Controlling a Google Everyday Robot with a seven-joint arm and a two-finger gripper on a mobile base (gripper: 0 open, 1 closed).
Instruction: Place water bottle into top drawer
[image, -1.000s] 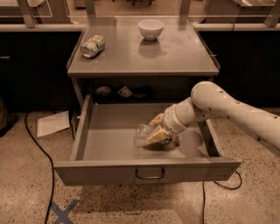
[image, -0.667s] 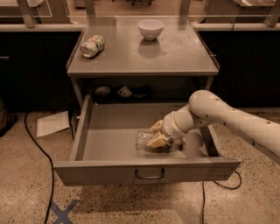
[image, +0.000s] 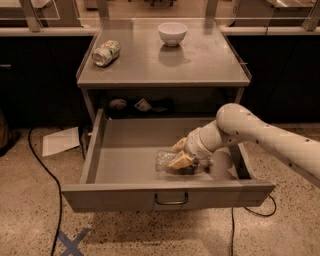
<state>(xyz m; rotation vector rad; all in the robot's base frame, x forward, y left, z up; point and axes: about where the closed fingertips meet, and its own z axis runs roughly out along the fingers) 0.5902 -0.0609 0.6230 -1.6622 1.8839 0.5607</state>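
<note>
My gripper (image: 182, 156) inside open top drawer (image: 125, 196), right of centre, letting go of water bottle (image: 164, 160), bottle sideways.

Low in the drawer (image: 125, 167), toward its right, the gripper (image: 181, 159) is covering the middle of the bottle (image: 164, 160). The arm (image: 260, 135) is running off the right edge, and the shelf objects (image: 142, 105) are blurring into shadow.

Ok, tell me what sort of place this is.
Likely a test kitchen or lab: metal counter with bowl and drink can, cables on the floor, gripper letting go of the water bottle in the open top drawer.
</note>
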